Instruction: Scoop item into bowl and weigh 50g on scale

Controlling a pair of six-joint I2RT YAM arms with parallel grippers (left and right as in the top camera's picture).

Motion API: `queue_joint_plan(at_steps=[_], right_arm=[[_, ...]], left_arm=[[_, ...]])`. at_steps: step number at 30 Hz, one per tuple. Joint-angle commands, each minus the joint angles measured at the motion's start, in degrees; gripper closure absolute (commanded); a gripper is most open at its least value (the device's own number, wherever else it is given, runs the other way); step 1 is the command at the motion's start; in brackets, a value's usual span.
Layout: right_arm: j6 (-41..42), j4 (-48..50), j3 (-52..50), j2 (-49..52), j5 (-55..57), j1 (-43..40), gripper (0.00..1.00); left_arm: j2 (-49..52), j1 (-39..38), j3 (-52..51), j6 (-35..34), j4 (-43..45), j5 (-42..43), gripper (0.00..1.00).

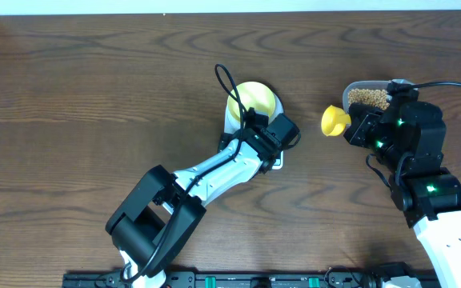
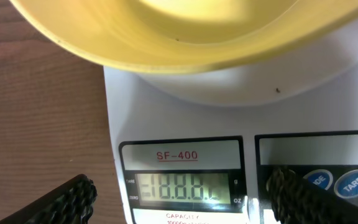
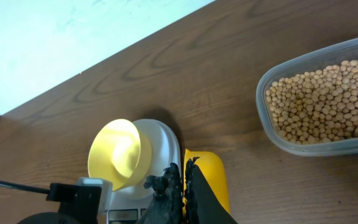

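Note:
The pale-yellow bowl (image 1: 253, 98) sits on the white scale (image 1: 231, 120); it looks empty in the right wrist view (image 3: 120, 152). My left gripper (image 1: 272, 132) is open, low over the scale's front. In the left wrist view its fingers (image 2: 182, 200) straddle the lit display (image 2: 185, 186), with the right finger beside the blue buttons (image 2: 353, 183) and the bowl (image 2: 185, 31) above. My right gripper (image 3: 184, 186) is shut on a bright yellow scoop (image 3: 207, 177) (image 1: 335, 120), between the scale (image 3: 163, 143) and the tub. The tan beans (image 1: 368, 97) (image 3: 328, 99) lie in the tub.
The clear plastic tub (image 1: 374, 83) (image 3: 272, 127) holding the beans stands at the back right, just behind my right gripper. The brown wooden table (image 1: 94, 96) stretches away to the left. Its far edge shows in the right wrist view (image 3: 104, 59).

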Motion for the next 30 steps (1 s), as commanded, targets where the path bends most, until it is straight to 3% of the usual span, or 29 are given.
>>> queue_joint_plan(at_steps=[1,17,23,30], right_arm=[[0.2,0.1,0.7,-0.3,0.5,-0.3,0.99],[0.2,0.1,0.7,-0.3,0.5,-0.3,0.99],[0.2,0.1,0.7,-0.3,0.5,-0.3,0.99],[0.2,0.1,0.7,-0.3,0.5,-0.3,0.99]], left_arm=[[-2.1,0.0,-0.1,1.7,-0.7,-1.2,0.09],[-16.6,0.0,0.1,1.9,-6.3,-0.5,0.09],[-21.8,0.0,0.1,10.6,-7.3,10.9,0.09],[-23.3,0.0,0.1,12.2,-10.3,14.3,0.09]])
